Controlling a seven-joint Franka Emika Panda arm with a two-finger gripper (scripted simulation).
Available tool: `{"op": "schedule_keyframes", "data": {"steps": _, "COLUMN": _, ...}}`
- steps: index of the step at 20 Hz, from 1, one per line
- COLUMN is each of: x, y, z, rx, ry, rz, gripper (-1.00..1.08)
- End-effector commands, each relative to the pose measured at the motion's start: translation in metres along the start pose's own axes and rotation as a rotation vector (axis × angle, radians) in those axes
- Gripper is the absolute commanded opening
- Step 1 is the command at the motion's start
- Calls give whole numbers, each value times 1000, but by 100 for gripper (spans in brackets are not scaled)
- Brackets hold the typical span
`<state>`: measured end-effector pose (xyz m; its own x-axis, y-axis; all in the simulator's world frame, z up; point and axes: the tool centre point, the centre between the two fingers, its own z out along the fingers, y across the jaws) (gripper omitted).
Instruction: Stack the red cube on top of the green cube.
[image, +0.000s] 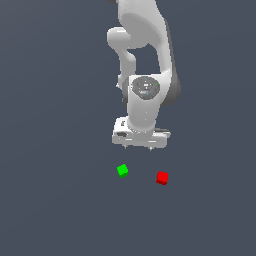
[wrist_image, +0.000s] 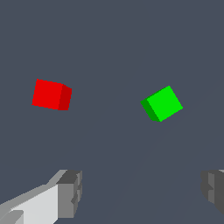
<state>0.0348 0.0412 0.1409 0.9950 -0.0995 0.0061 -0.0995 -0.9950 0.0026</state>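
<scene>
The red cube (image: 162, 177) (wrist_image: 51, 95) lies on the dark grey floor, at the exterior view's right. A short way to its left sits the green cube (image: 122, 170) (wrist_image: 162, 103), turned at an angle, apart from the red one. My gripper (image: 138, 148) (wrist_image: 140, 192) hangs above the floor, just behind the gap between the two cubes, touching neither. It is open, with nothing between its fingers (wrist_image: 70, 192). Both cubes and the two fingertips show in the wrist view.
The white arm (image: 145, 55) rises behind the cubes in the exterior view. The dark grey floor (image: 50, 200) runs flat all round them.
</scene>
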Motion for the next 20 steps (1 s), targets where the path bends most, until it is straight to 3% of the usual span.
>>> {"op": "schedule_keyframes", "data": {"steps": 1, "x": 7, "y": -16, "z": 9, "rx": 0, "ry": -1, "rz": 23, "gripper": 100}}
{"op": "schedule_keyframes", "data": {"steps": 12, "x": 44, "y": -81, "z": 49, "rx": 1, "ry": -4, "rz": 124, "gripper": 100}}
{"op": "schedule_keyframes", "data": {"steps": 20, "x": 63, "y": -107, "z": 65, "rx": 2, "ry": -6, "rz": 167, "gripper": 100}}
